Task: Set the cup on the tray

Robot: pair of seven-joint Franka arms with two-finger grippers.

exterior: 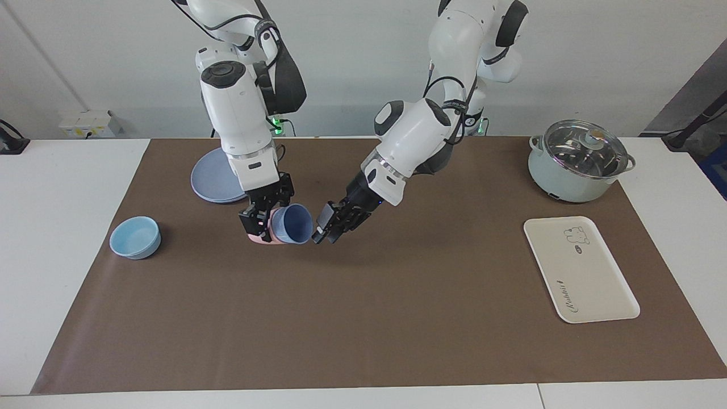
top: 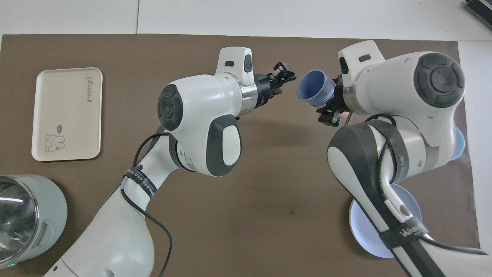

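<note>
The right gripper (exterior: 262, 224) pinches a stacked pair in the air: the periwinkle-blue plastic cup (exterior: 292, 224) nested in a salmon-pink tumbler (exterior: 262, 236), mouth toward the left gripper (exterior: 328, 227), whose fingers are spread beside the rim. A handover seems underway; next, the left must close on the blue rim. The cream rectangular tray (exterior: 590, 284) lies well apart.
</note>
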